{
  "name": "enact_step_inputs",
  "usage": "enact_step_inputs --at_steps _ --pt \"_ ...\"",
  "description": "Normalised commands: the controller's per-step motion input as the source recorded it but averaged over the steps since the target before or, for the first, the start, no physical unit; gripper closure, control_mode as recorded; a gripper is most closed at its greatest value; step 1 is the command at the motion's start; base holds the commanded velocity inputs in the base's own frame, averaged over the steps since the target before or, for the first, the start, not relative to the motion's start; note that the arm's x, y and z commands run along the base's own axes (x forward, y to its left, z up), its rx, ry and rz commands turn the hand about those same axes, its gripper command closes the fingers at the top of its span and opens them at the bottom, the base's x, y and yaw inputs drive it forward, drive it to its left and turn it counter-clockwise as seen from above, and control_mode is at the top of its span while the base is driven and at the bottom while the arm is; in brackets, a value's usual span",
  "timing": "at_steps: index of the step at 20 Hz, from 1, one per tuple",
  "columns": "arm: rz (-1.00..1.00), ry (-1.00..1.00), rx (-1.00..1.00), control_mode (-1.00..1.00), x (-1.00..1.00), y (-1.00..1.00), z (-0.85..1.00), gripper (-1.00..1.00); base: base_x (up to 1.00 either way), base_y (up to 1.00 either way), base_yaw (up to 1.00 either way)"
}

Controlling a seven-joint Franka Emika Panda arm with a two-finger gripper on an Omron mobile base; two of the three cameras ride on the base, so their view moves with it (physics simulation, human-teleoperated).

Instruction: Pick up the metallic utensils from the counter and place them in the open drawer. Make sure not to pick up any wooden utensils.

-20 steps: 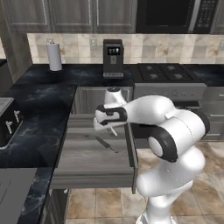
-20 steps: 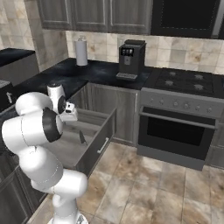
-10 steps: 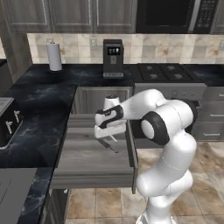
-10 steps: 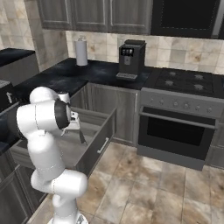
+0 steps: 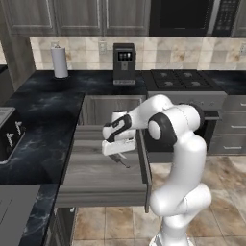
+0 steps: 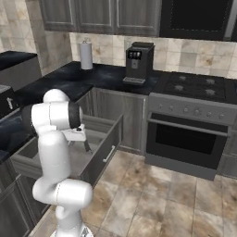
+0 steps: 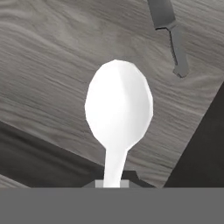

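Observation:
My gripper [image 5: 117, 146] hangs over the open drawer [image 5: 91, 185], shut on the handle of a shiny silver-white spoon [image 7: 119, 105], one of the metallic utensils. In the hand view the spoon's round head points down at the drawer's grey wood-grain floor [image 7: 48, 57], clear above it. A slim dark grey utensil [image 7: 170, 30] lies on that floor beyond the spoon. From the right base view the gripper [image 6: 78, 136] sits inside the drawer's outline [image 6: 109, 152], partly hidden by my arm. The black marbled counter [image 5: 43, 110] runs to the left and behind. The wooden utensils are out of view.
A paper towel roll [image 5: 59, 61] and a coffee machine [image 5: 124, 63] stand at the back of the counter. A stove [image 5: 185, 79] with an oven [image 6: 185, 139] is to the right. A toaster [image 5: 8, 132] sits at the left edge. Tiled floor lies before the drawer.
My arm has swung its elbow round to the right while the hand stayed over the drawer and sank a little, the spoon still in it.

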Motion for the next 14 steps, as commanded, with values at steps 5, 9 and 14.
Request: enact_step_inputs --at_steps 5,9,14 --pt "0.0 0.05 0.0 -1.0 0.31 0.05 -0.26 1.0 0.0 0.0 0.0" --pt "0.0 0.04 0.0 -1.0 0.35 0.01 -0.32 1.0 0.0 0.0 0.0" --pt "0.0 0.0 -0.02 -1.0 0.24 0.15 -0.5 1.0 0.0 0.0 0.0"
